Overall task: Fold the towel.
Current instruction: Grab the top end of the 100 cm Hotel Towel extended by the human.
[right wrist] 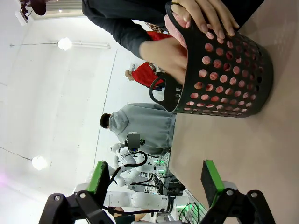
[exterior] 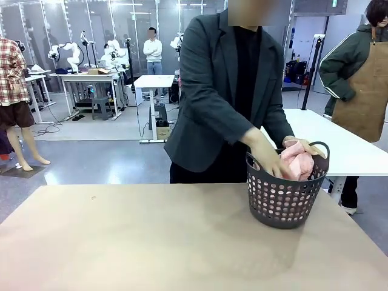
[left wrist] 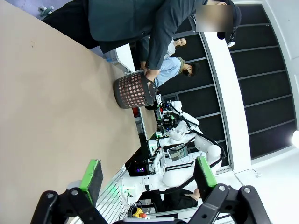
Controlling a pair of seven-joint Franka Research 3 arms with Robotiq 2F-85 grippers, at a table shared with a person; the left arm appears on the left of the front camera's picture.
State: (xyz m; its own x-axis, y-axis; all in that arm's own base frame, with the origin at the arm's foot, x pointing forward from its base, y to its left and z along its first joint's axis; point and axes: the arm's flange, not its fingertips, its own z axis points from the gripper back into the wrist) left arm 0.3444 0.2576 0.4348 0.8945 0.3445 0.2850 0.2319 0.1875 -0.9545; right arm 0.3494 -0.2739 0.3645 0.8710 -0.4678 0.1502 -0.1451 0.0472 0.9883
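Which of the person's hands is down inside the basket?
The hand toward picture left in the front view, dipping into the basket by the towel; the other hand rests over the rim.

Front view: fixed, low at the robot's edge of the desk (exterior: 121, 242), facing across to the person (exterior: 218, 91) at the far edge; basket (exterior: 282, 203) at middle distance, right of centre.
Left wrist view: rolled sideways, looking past the left hand (left wrist: 148, 161) along the desk; basket small, far.
Right wrist view: rolled too, past the right hand (right wrist: 155, 163); basket close, large.
All share basket, person, desk.
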